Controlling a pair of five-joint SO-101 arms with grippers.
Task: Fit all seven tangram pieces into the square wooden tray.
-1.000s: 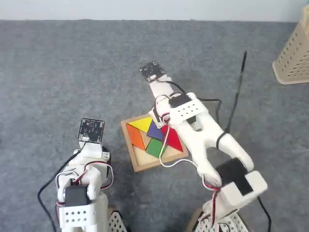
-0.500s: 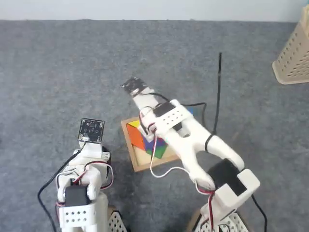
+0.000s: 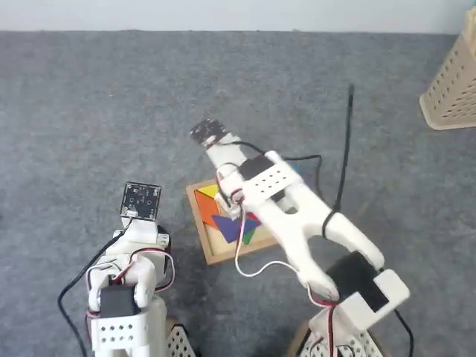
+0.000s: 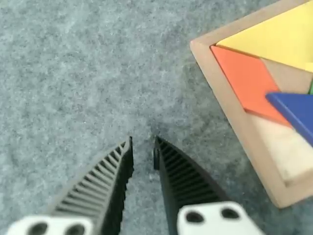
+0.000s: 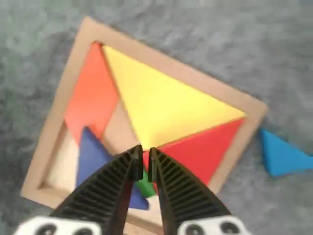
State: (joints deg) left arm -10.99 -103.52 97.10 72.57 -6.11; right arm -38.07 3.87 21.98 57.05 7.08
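The square wooden tray (image 5: 55, 110) lies on grey carpet and holds an orange parallelogram (image 5: 90, 98), a large yellow triangle (image 5: 161, 107), a red triangle (image 5: 205, 147), a dark blue triangle (image 5: 95, 156) and a green piece (image 5: 145, 187). A light blue triangle (image 5: 281, 154) lies on the carpet just outside the tray. My right gripper (image 5: 145, 155) hangs shut over the tray's middle, where yellow meets red, with nothing between its fingers. My left gripper (image 4: 143, 147) rests slightly open over bare carpet beside the tray's corner (image 4: 231, 105). In the high view the right arm (image 3: 282, 201) covers half the tray (image 3: 216, 256).
A beige perforated basket (image 3: 454, 82) stands at the far right edge. A black cable (image 3: 346, 149) runs across the carpet behind the right arm. Open carpet stretches to the left and far side.
The right arm has swung left across the tray and now covers the red piece. The dark blue triangle has shifted inside the tray. The left arm has not moved.
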